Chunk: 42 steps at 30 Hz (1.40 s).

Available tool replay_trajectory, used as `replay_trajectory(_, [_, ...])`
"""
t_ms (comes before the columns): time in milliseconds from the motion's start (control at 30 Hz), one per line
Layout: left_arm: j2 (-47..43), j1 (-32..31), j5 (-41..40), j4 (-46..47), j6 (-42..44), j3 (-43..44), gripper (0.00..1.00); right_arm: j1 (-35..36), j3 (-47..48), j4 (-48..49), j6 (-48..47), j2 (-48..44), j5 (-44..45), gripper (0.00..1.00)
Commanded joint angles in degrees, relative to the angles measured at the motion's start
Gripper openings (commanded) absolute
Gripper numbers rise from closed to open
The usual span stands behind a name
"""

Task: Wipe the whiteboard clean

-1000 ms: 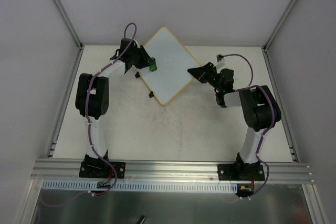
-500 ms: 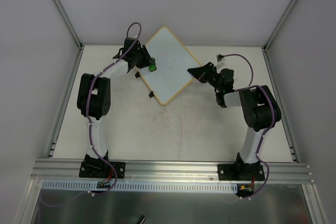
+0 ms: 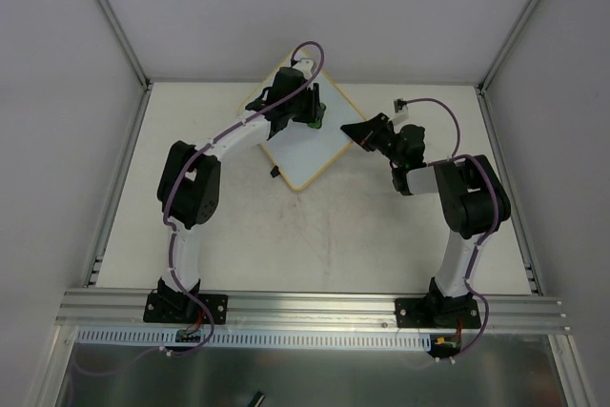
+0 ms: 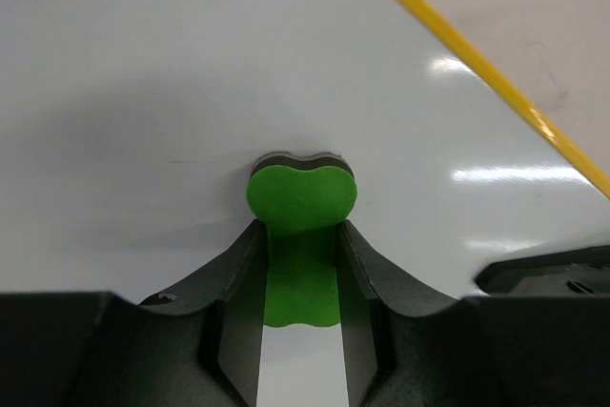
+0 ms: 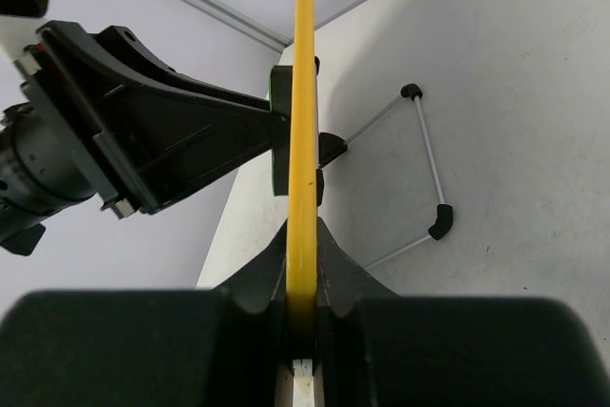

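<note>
The whiteboard (image 3: 303, 152) lies turned like a diamond at the back middle of the table, white with a yellow rim (image 4: 477, 66). My left gripper (image 3: 311, 108) is shut on the green eraser (image 4: 301, 199) and presses it flat on the board's white face (image 4: 181, 64) just right of the middle. My right gripper (image 3: 359, 132) is shut on the board's right edge. In the right wrist view the rim (image 5: 303, 92) runs edge-on between the fingers (image 5: 335, 269). The left gripper body (image 5: 152, 140) and a sliver of the eraser (image 5: 275, 131) show beyond.
A black clip (image 3: 274, 172) sits on the board's near-left edge. A thin wire stand with black ends (image 5: 439, 221) is at the back of the board. Metal frame rails (image 3: 119, 30) and grey walls bound the table at the back and sides.
My left gripper has swept the eraser from the board's left corner across to the right, toward my right gripper. The right gripper and the board have stayed put.
</note>
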Motion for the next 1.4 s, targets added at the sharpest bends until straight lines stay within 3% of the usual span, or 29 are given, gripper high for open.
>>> replay_trajectory(0, [2.55, -3.61, 5.31, -2.68, 5.38, 0.72, 0.0, 1.39, 1.39, 7.77, -0.61, -0.62, -2.77, 0.0])
replay_trajectory(167, [1.67, -5.64, 1.89, -2.68, 8.55, 0.64, 0.0, 1.39, 1.56, 7.77, -0.61, -0.44, -2.86, 0.0])
replay_trajectory(367, [3.51, -2.22, -0.75, -3.56, 6.45, 1.69, 0.0, 1.39, 1.56, 7.77, -0.61, -0.62, -2.86, 0.0])
replay_trajectory(467, [6.14, 1.2, 0.37, -8.21, 0.31, 3.71, 0.0, 1.39, 1.3, 7.77, -0.61, -0.79, -2.86, 0.0])
replay_trajectory(633, [7.74, 10.61, 7.15, -9.28, -11.73, -0.31, 0.0, 1.48, 1.39, 7.77, -0.7, -0.7, -2.86, 0.0])
replay_trajectory(733, [7.21, 13.25, 7.24, -9.28, -14.12, -1.99, 0.0, 1.47, 1.21, 7.86, -0.7, -0.79, -2.86, 0.0])
replay_trajectory(1367, [6.07, 14.75, 6.8, -9.28, -13.68, -2.52, 0.0, 1.48, 1.39, 7.77, -0.61, -0.7, -2.86, 0.0])
